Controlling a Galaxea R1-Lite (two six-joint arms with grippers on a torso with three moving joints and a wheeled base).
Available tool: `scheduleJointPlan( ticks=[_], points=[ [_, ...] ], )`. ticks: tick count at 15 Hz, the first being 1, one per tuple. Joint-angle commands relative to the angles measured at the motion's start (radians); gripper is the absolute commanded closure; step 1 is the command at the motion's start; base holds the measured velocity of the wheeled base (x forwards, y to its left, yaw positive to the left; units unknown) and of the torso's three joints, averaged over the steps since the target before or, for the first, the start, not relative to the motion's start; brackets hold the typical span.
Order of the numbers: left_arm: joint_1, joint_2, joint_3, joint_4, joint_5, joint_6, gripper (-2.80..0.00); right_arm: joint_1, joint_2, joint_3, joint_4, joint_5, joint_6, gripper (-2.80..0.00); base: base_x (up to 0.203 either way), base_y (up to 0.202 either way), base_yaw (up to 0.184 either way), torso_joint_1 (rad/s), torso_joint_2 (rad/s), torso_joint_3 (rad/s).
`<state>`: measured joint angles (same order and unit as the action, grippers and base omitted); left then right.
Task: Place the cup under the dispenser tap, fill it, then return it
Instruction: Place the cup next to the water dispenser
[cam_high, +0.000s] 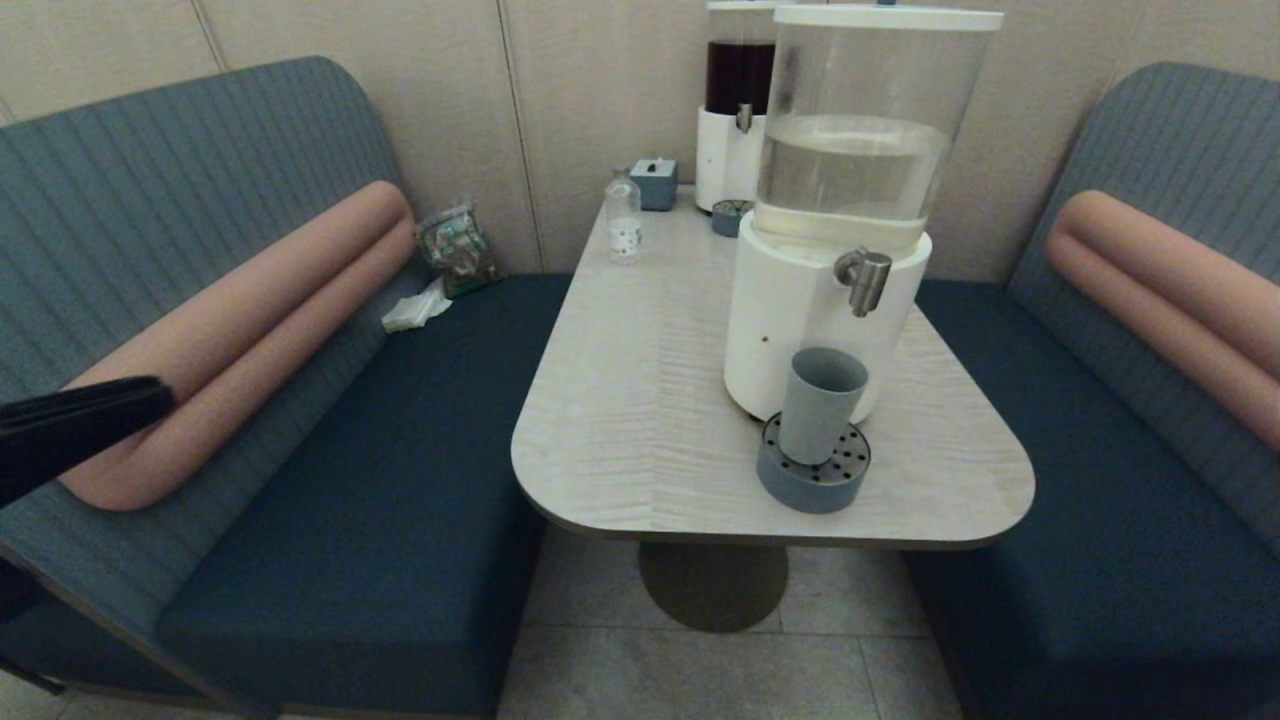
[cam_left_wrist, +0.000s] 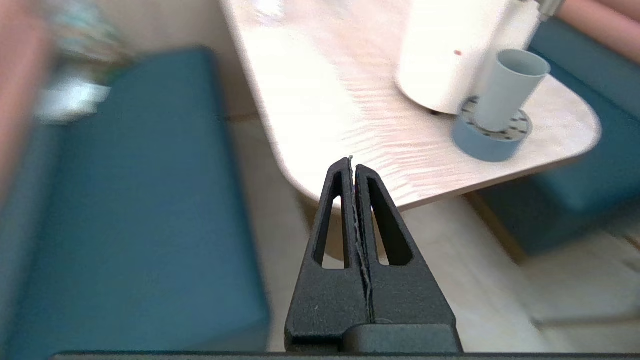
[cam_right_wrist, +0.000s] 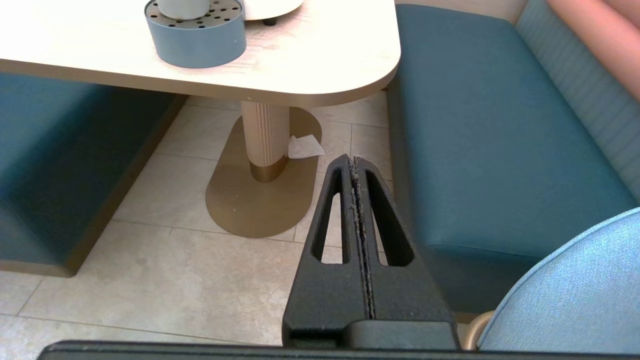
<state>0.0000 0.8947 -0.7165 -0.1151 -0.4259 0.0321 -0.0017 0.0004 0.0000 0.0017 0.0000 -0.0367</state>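
Note:
The grey-blue cup (cam_high: 820, 403) stands upright on the round drip tray (cam_high: 812, 478), below the silver dispenser tap (cam_high: 866, 280) of the clear-water dispenser (cam_high: 850, 180). The left wrist view also shows the cup (cam_left_wrist: 507, 89) on the tray (cam_left_wrist: 487, 141). My left gripper (cam_left_wrist: 352, 161) is shut and empty, held over the left bench and off the table's near-left edge; in the head view it shows at the left edge (cam_high: 150, 400). My right gripper (cam_right_wrist: 353, 159) is shut and empty, low over the floor beside the right bench, outside the head view.
A small clear bottle (cam_high: 624, 220), a grey box (cam_high: 655, 183) and a dark-liquid dispenser (cam_high: 735, 110) with its own tray stand at the table's (cam_high: 640, 420) far end. Blue benches (cam_high: 380, 480) flank the table. A snack bag (cam_high: 455, 250) and tissue lie on the left bench.

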Motion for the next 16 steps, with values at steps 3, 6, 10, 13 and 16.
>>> scheduleJointPlan(
  ticks=[3,6,10,13,16],
  points=[
    [-0.049,0.407,-0.008,-0.176,-0.101,0.009,0.00,0.000,0.003,0.000,0.000,0.000,0.000,0.00,0.000,0.000,0.000,0.000,0.00,0.000],
    [-0.083,0.603,0.076,-0.455,-0.127,0.026,0.00,0.000,0.003,0.000,0.000,0.000,0.000,0.00,0.000,0.000,0.000,0.000,0.00,0.000],
    [-0.179,0.795,0.155,-0.776,-0.090,0.055,0.00,0.000,0.003,0.000,0.000,0.000,0.000,0.00,0.000,0.000,0.000,0.000,0.00,0.000],
    [-0.291,0.902,0.169,-0.983,0.054,0.059,0.00,0.000,0.003,0.000,0.000,0.000,0.000,0.00,0.000,0.000,0.000,0.000,0.00,0.000],
    [-0.381,0.991,0.179,-1.155,0.174,0.045,0.00,0.000,0.003,0.000,0.000,0.000,0.000,0.00,0.000,0.000,0.000,0.000,0.00,0.000]
  ],
)
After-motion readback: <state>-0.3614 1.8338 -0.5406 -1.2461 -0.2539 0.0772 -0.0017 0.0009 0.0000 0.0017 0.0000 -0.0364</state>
